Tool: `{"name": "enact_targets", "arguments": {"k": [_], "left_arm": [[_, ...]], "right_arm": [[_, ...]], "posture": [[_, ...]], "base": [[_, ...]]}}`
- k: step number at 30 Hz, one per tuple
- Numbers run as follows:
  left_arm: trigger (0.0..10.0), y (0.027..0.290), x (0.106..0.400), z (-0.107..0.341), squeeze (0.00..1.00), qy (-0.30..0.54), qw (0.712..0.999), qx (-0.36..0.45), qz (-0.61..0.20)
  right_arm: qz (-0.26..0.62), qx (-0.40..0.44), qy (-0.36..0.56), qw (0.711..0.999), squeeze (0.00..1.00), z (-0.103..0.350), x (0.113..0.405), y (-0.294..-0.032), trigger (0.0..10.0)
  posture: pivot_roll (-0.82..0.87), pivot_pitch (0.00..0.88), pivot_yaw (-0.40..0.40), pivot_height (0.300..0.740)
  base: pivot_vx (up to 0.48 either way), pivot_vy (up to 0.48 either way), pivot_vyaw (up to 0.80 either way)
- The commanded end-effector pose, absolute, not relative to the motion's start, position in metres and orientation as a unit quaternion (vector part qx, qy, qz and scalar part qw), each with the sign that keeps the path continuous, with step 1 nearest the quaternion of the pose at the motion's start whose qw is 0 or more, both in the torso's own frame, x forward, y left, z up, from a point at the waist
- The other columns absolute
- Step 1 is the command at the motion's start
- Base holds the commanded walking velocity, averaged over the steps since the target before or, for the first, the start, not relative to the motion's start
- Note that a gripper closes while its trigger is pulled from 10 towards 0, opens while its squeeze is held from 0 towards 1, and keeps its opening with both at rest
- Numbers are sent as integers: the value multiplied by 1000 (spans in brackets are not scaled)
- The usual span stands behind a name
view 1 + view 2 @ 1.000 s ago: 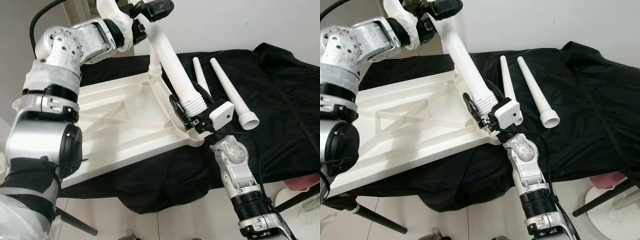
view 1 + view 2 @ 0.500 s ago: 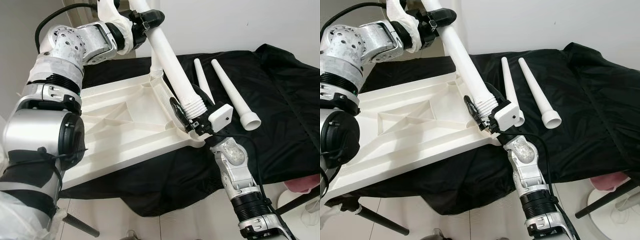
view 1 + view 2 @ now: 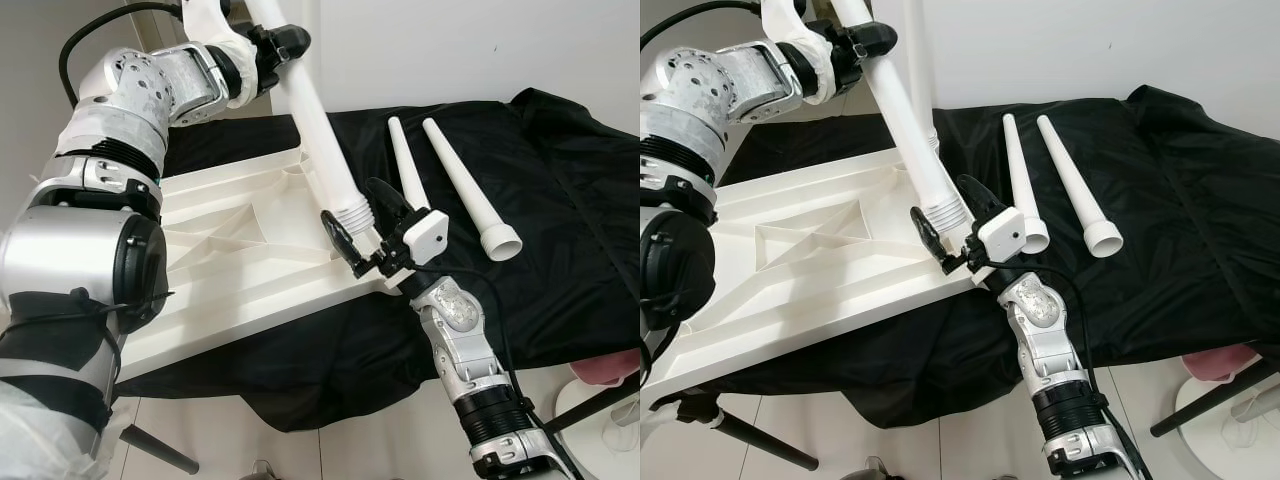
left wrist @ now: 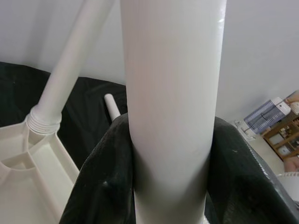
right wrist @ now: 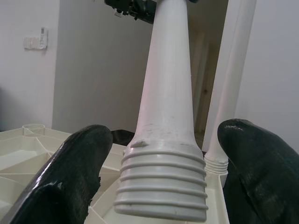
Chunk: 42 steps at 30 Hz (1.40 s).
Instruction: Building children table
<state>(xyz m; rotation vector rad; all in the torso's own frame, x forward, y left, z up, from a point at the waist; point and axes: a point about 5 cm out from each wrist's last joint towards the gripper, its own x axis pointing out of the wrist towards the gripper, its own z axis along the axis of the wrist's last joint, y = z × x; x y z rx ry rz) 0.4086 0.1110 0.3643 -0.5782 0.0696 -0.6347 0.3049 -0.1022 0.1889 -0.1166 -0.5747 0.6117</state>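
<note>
The white table top [image 3: 230, 260] lies upside down on a black cloth. My left gripper [image 3: 275, 45] is shut on the upper part of a white table leg [image 3: 320, 130], which slants down to the top's near right corner. The leg's threaded end [image 5: 161, 179] hangs just above the plastic. My right gripper [image 3: 362, 222] is open around that end, with one black finger [image 5: 77, 172] on each side and a gap to the threads. A second leg [image 3: 918, 70] stands upright in the far corner socket [image 4: 42, 121].
Two loose white legs [image 3: 405, 165] [image 3: 465, 185] lie side by side on the black cloth [image 3: 560, 200], right of the table top. A pink object [image 3: 610, 365] shows at the lower right and a dark stand leg [image 3: 760, 445] at the lower left, over tiled floor.
The held leg has swung more upright and its threaded end has shifted left. My right gripper followed it, and its fingers now stand apart from the threads.
</note>
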Motion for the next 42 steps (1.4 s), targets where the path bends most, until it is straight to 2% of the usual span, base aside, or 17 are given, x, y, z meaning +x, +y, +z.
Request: {"name": "enact_targets", "arguments": {"k": [1,3,4,6,7,9,10,14,21,23,31,42], "left_arm": [[10000,106,397,379,0,-32,851,-256,-457],[10000,106,397,379,0,-32,851,-256,-457],[10000,110,401,378,0,-43,870,-233,-433],[10000,110,401,378,0,-43,870,-233,-433],[10000,114,402,378,0,-61,879,-222,-417],[10000,114,402,378,0,-61,879,-222,-417],[10000,116,404,377,0,-78,888,-210,-402],[10000,116,404,377,0,-103,893,-199,-390],[10000,107,402,373,0,-141,897,-177,-379],[10000,101,400,371,0,-166,904,-142,-368],[10000,88,390,372,0,-228,897,-123,-359],[10000,65,372,362,0,-257,891,-127,-352]], "right_arm": [[293,-50,-263,918,0,183,305,-103,10000],[293,-50,-263,918,0,183,305,-103,10000],[277,-35,-252,927,0,181,307,-106,10000],[277,-35,-252,927,0,181,307,-106,10000],[252,-22,-233,939,0,180,311,-109,10000],[252,-22,-233,939,0,180,311,-109,10000],[232,-11,-213,949,0,180,315,-109,10000],[210,-1,-187,960,0,181,321,-108,10000],[201,-3,-181,963,0,187,323,-104,10000],[198,-13,-185,963,0,190,324,-103,10000],[190,-39,-183,964,0,197,327,-99,10000],[156,-65,-188,968,0,208,337,-101,10000]], "posture": [[-64,0,94,740],[-64,0,94,740],[-67,0,97,740],[-67,0,97,740],[-68,0,96,740],[-68,0,96,740],[-72,0,91,740],[-74,0,87,740],[-75,0,78,740],[-75,0,75,740],[-69,0,63,740],[-72,0,57,740]], "base": [[0,0,0],[0,0,0],[0,0,0],[0,0,0],[0,0,0],[0,0,0],[0,0,0],[0,0,0],[0,0,0],[0,0,0],[0,0,0],[0,0,0]]}}
